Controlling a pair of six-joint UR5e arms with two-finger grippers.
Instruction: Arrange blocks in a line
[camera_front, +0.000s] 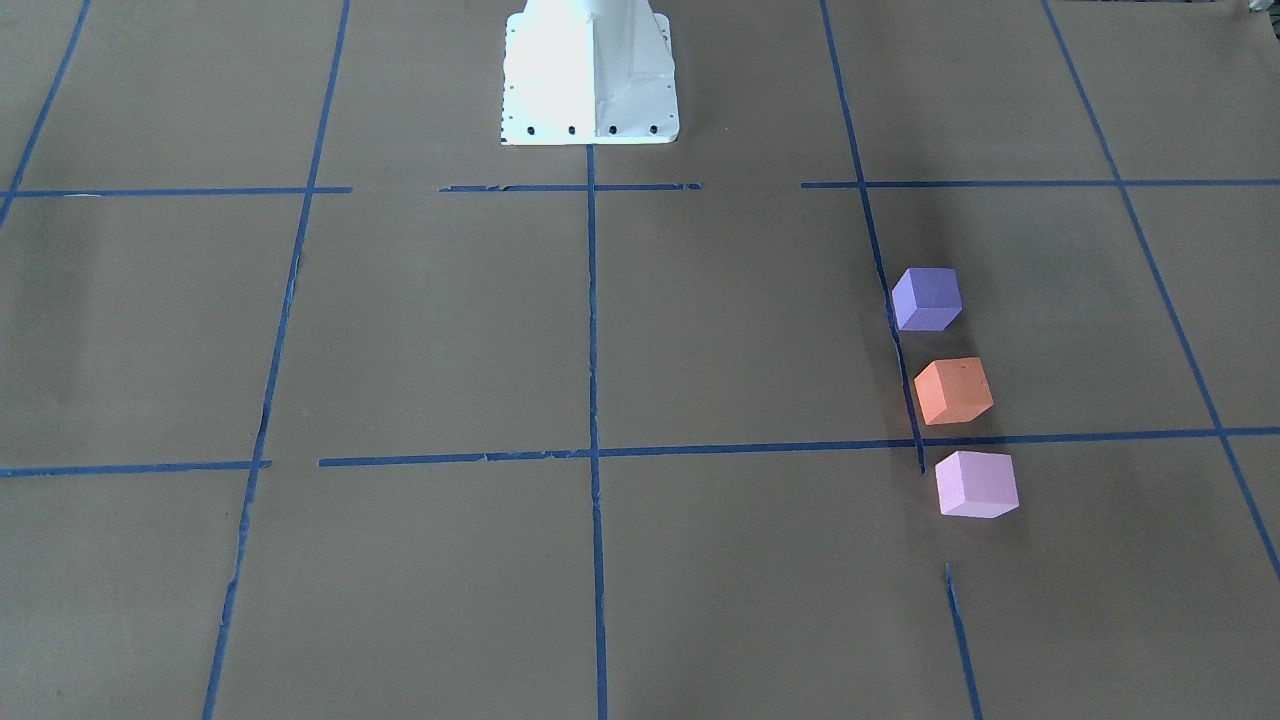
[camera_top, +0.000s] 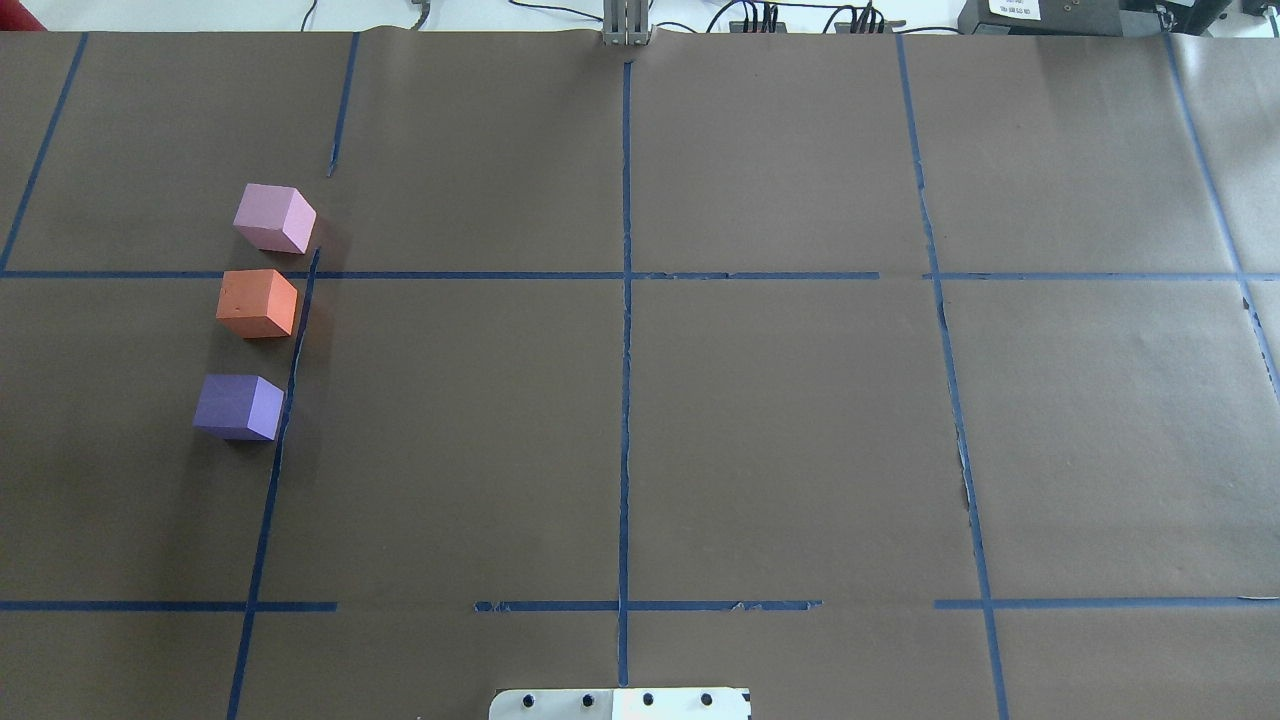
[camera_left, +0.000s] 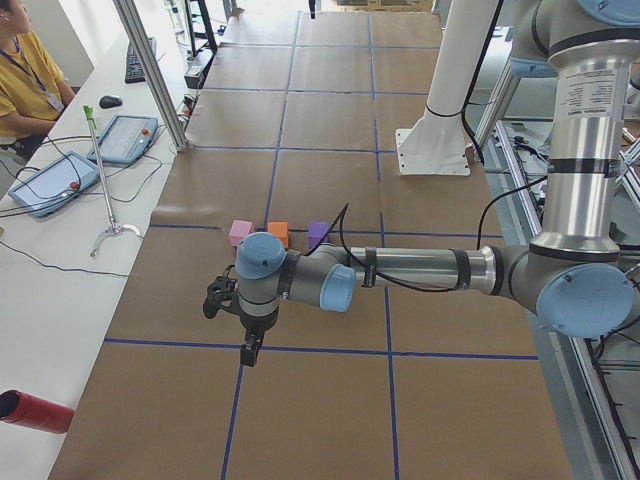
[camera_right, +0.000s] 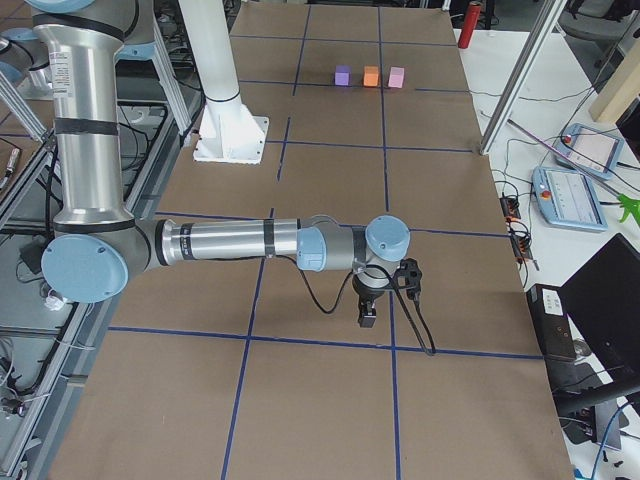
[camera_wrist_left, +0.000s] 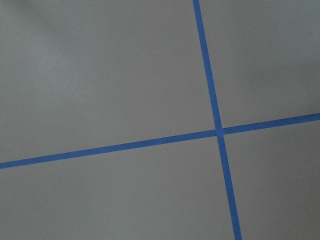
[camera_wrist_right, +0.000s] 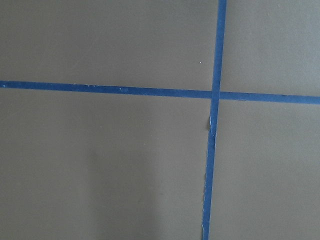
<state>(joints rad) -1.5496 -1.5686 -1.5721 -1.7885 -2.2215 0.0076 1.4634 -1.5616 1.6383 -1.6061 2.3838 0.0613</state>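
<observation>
Three small cubes stand in a straight row on the brown table, a small gap between each: violet-blue block (camera_front: 927, 298), orange block (camera_front: 953, 390), pale pink block (camera_front: 976, 484). In the overhead view they are at the left: pink block (camera_top: 273, 218), orange block (camera_top: 257, 302), violet block (camera_top: 238, 406). My left gripper (camera_left: 248, 350) shows only in the exterior left view, high over the table and apart from the blocks. My right gripper (camera_right: 367, 318) shows only in the exterior right view, far from the blocks. I cannot tell whether either is open or shut.
The white robot base (camera_front: 588, 75) stands at the table's robot side. Blue tape lines (camera_top: 626, 350) form a grid. Both wrist views show only paper and tape. An operator (camera_left: 20, 70), tablets and a red cylinder (camera_left: 35, 412) are on the side bench.
</observation>
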